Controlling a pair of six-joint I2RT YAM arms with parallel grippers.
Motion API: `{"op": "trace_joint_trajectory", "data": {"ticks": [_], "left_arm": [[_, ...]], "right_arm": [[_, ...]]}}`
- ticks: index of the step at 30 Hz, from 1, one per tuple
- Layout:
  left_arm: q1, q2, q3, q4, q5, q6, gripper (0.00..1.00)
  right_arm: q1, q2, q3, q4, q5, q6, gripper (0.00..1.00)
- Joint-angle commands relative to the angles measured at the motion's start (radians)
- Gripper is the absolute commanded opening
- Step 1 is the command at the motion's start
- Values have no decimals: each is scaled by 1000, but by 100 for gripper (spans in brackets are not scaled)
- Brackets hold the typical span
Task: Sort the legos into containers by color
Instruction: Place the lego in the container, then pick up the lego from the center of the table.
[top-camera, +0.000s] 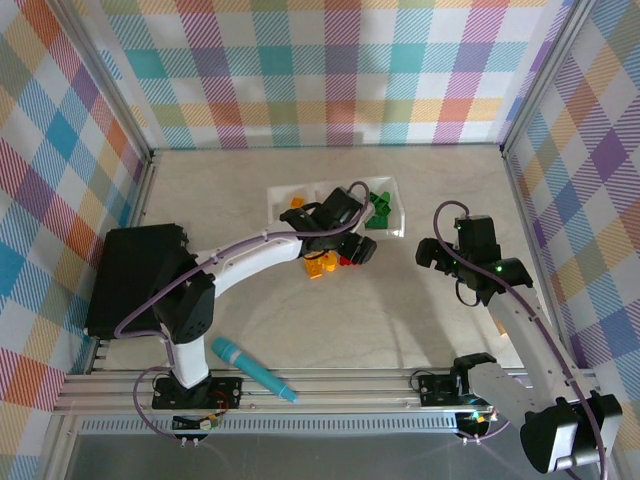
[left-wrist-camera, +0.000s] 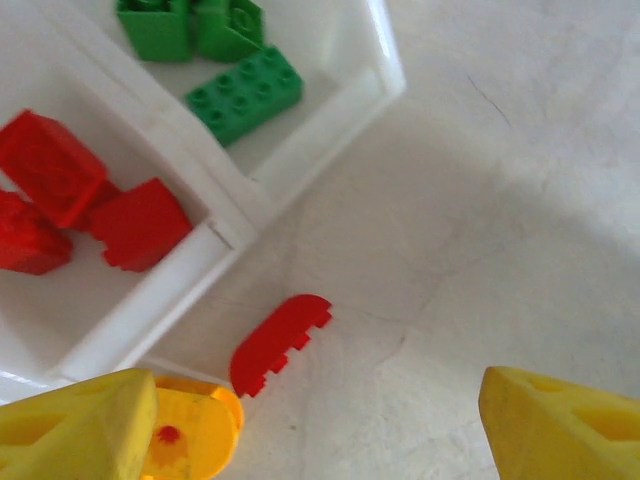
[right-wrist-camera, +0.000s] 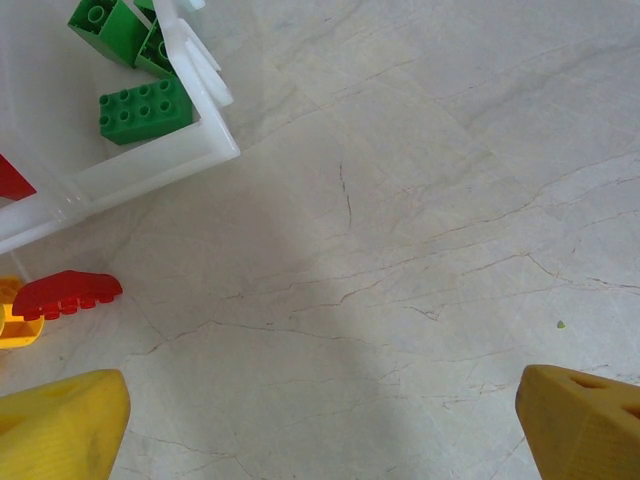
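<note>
At the far left edge of the table (top-camera: 420, 320) sits one black box (top-camera: 130, 285), and near the arm bases lies one teal pen (top-camera: 255, 369). The left gripper (left-wrist-camera: 318, 405) hovers over the table just near of the tray (left-wrist-camera: 310, 130), its two yellow fingers (left-wrist-camera: 75, 430) spread wide apart with nothing between them. The tray's left compartment holds orange pieces (top-camera: 297, 204), their count unclear from above. Its middle compartment holds three red bricks (left-wrist-camera: 50, 165), and its right one at least four green bricks (left-wrist-camera: 243, 95). On the table just outside the tray's near wall lies one loose red brick (left-wrist-camera: 280, 343), studs sideways. One yellow-orange brick (left-wrist-camera: 195, 430) sits just beside it, partly behind the left finger. Well to the right, the right gripper (right-wrist-camera: 320, 400) hangs over bare table, jaws apart and empty
</note>
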Motion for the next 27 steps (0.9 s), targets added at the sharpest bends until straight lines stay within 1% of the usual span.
{"op": "trace_joint_trajectory", "data": {"ticks": [1,11,16,27], "left_arm": [[-8,46,21,-71,62,104,84],[-8,273,235,-293,32,242,82],[-9,337,290,-329,3,277,80],[-8,384,335,-340,-78,317,78]], "right_arm": [[-8,-2,8,6,-16,14,99],[-8,-11,13,0,-11,11,99],[-8,-4,18,0,-9,9,99],[-8,9,27,-1,-11,8,99]]}}
